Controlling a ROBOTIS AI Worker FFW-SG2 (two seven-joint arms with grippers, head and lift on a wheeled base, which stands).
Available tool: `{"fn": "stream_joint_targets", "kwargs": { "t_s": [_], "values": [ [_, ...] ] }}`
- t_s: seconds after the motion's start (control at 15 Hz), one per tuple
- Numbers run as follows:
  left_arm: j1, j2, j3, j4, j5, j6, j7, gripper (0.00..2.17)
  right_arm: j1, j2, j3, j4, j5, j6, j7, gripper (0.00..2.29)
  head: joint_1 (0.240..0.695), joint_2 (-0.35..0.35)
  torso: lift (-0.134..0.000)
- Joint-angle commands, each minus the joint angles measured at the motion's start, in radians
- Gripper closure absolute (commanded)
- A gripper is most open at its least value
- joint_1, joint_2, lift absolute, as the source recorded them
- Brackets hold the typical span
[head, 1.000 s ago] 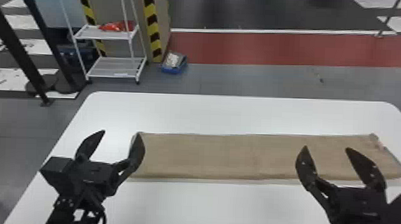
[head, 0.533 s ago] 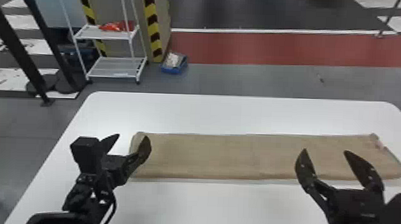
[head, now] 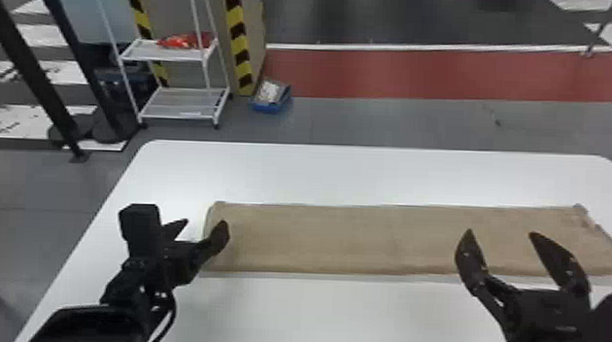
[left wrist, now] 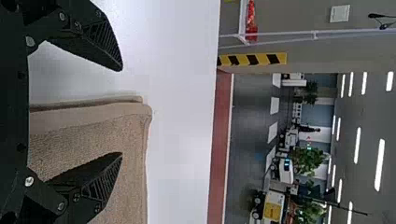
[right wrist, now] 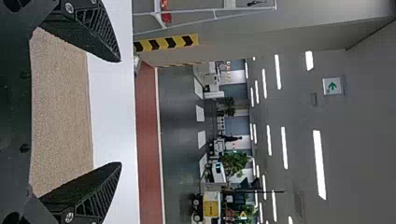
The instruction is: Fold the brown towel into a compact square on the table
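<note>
The brown towel point(head: 346, 237) lies as a long, flat folded strip across the white table. At its left end my left gripper point(head: 198, 226) stands open, one finger over the towel's end and the other beyond it. In the left wrist view the towel's folded corner point(left wrist: 135, 112) shows between the spread fingers of the left gripper point(left wrist: 122, 112). My right gripper point(head: 502, 234) is open at the near side of the towel's right part, holding nothing. The right wrist view has the towel point(right wrist: 63, 112) behind the open right gripper point(right wrist: 121, 112).
The white table point(head: 368, 175) has bare surface behind and in front of the towel. Beyond its far edge stand a white shelf rack point(head: 186, 105), a blue box point(head: 271, 98) on the floor and black posts point(head: 36, 71) at the left.
The left gripper has turned and shifted right, so that one finger now overlaps the towel's left end. The right gripper has hardly moved, and the towel lies as before.
</note>
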Motion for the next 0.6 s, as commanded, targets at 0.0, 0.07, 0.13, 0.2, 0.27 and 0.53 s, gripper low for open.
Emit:
{"fn": "stream_joint_targets", "kwargs": {
  "t_s": [0.0,0.07,0.13,0.2,0.27,0.53],
  "values": [
    [0.004,0.000,0.022,-0.001,0.018,0.012,-0.030,0.30,-0.004,-0.002,0.001,0.005,0.001,-0.002,0.000,0.09,0.695,0.103,-0.110],
    [0.002,0.000,0.023,-0.001,0.018,0.042,-0.035,0.33,-0.004,-0.002,0.001,0.005,0.001,0.001,0.000,0.09,0.695,0.103,-0.110],
    [-0.004,0.000,0.022,-0.001,0.012,0.082,-0.035,0.33,-0.005,-0.002,0.001,0.005,0.001,-0.002,0.000,0.09,0.695,0.104,-0.110],
    [-0.005,0.000,0.023,-0.001,0.014,0.091,-0.041,0.33,-0.005,-0.002,0.003,0.005,0.003,0.001,0.000,0.09,0.695,0.105,-0.110],
    [-0.005,0.000,0.025,-0.001,0.010,0.091,-0.041,0.33,-0.005,-0.002,0.003,0.005,0.003,0.001,0.000,0.09,0.695,0.107,-0.110],
    [-0.004,0.000,0.036,0.009,0.007,0.088,-0.055,0.67,-0.007,-0.005,0.001,0.013,-0.011,-0.002,-0.001,0.09,0.695,0.109,-0.110]
  ]
}}
